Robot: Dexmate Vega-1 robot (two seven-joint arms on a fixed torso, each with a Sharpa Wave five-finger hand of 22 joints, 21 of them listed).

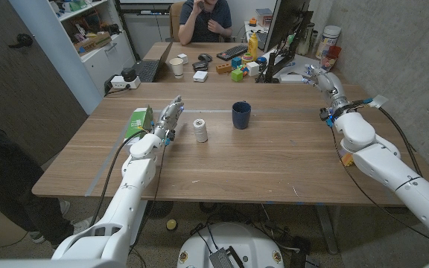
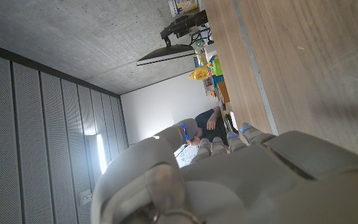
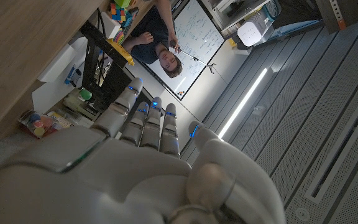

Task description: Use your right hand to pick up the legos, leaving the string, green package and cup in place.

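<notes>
Head view: the left arm runs up from the lower left corner, and the left hand (image 1: 170,117) hovers at centre left above the wooden bench (image 1: 274,160), fingers stretched out and close together, holding nothing; it is just beside the green package (image 1: 141,119), which lies at its left; the right arm comes in from the lower right corner and reaches to the upper right, where the right hand (image 1: 325,78) hangs over the bench's far right edge, fingers extended side by side and gripping nothing; the right wrist view shows the same, its fingers (image 3: 143,117) straight and nearly touching one another; the spool of string (image 1: 200,130) stands upright at the frame's middle, just right of the left hand; the dark blue cup (image 1: 240,115) stands upright a little up and right of the spool, and whether anything is inside it cannot be told; coloured legos (image 1: 237,72) lie on the farther desk at upper centre, well apart from the right hand; a person sits behind that desk.
</notes>
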